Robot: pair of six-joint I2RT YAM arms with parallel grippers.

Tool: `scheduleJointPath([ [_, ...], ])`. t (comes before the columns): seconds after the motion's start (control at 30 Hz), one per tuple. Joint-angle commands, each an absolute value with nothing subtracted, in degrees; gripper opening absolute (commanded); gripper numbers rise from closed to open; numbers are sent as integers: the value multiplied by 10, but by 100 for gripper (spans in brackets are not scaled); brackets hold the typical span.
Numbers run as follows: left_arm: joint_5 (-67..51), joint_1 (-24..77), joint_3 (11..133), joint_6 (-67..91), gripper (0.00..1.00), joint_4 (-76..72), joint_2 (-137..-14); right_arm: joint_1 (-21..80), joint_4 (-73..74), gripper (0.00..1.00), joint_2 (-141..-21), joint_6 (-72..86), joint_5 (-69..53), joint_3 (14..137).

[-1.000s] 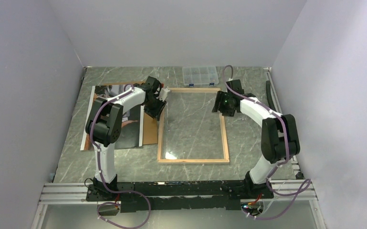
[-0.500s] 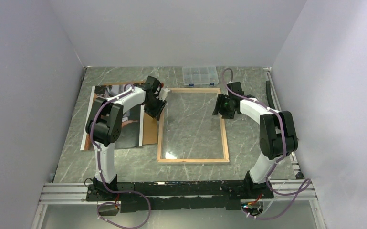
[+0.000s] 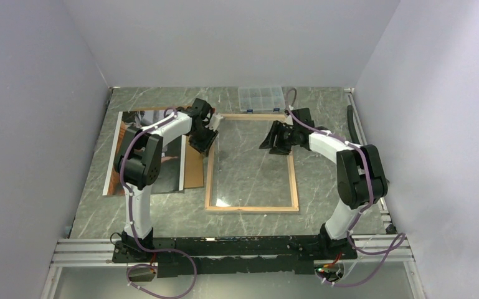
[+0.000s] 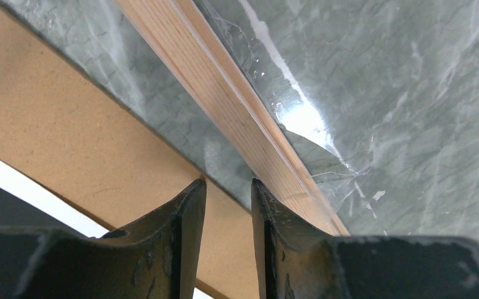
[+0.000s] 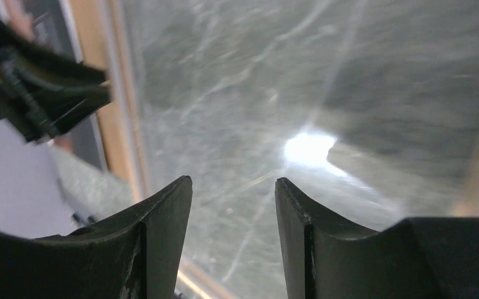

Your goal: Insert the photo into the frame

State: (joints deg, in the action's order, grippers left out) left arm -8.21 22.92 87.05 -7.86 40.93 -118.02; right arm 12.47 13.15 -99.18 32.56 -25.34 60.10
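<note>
The clear plastic compartment box (image 3: 261, 98) sat at the far edge of the table (image 3: 162, 212), just beyond the frame's far rail; what its compartments held could not be made out. The frame (image 3: 252, 208) lay flat with its light wood back up and held only its clear pane, the green marble showing through. The photo (image 3: 173, 168) lay outside it to the left, on the brown backing board (image 3: 194, 171), with dark and orange-brown tones inside a thin white margin. The left gripper (image 4: 227, 184) hung at the frame's left rail, its 2 fingers a narrow gap apart and empty. The right gripper (image 5: 232, 180) hung over the pane, parted wider and gripping nothing.
</note>
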Motion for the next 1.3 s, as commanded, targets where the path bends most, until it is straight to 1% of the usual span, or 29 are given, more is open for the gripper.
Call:
scheduleJointPath([
  [0.0,-122,244,874,-71,39,383,-1205,129,76,56,-953,361,-365,600],
  [0.07,-117,243,872,-71,39,384,-1203,117,101,58,-937,349,-346,603],
  [0.1,-116,243,871,-72,39,385,-1200,107,119,63,-923,341,-320,603],
  [0.17,-114,241,866,-75,39,385,-1191,79,149,69,-905,322,-264,598],
  [0.23,-114,236,863,-76,39,387,-1183,56,176,78,-895,304,-206,593],
  [0.37,-119,228,863,-78,39,395,-1170,26,186,90,-889,283,-148,568],
  [0.43,-121,228,862,-77,39,394,-1167,18,182,99,-901,280,-140,555],
  [0.73,-120,235,862,-71,39,387,-1187,14,109,100,-945,315,-188,492],
  [0.87,-123,241,865,-65,39,381,-1206,24,101,100,-946,328,-200,486],
  [0.97,-130,248,867,-60,38,380,-1218,45,98,100,-943,347,-230,495],
  [1.07,-137,255,864,-61,38,378,-1226,63,80,98,-916,381,-274,503],
  [1.27,-148,258,855,-62,37,374,-1227,64,12,95,-819,476,-371,499],
])
